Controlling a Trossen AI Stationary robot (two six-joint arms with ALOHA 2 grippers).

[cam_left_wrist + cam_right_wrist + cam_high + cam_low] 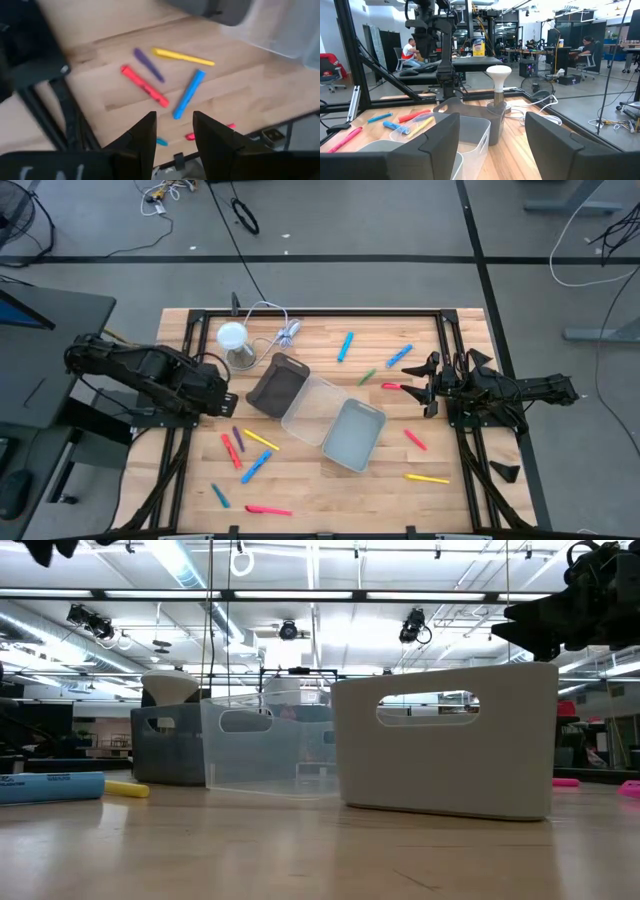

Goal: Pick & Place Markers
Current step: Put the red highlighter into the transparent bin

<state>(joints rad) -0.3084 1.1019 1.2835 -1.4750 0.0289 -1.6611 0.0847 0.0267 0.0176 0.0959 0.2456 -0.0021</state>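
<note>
Markers (257, 468): scattered flat on the table (300, 490), long axes at mixed angles; most toward 7 o'clock and 3 o'clock of the bins (352, 435).
Left gripper (228, 398): at 9 o'clock edge, pointing nearly straight down, fingers (145, 142) spread, empty.
Right gripper (428, 387): at 3 o'clock edge, level, fingers spread, empty.

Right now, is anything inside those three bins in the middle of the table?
From above, the white bin and clear bin look empty. The dark bin shows no markers, but its shadowed bottom is hard to read.
</note>
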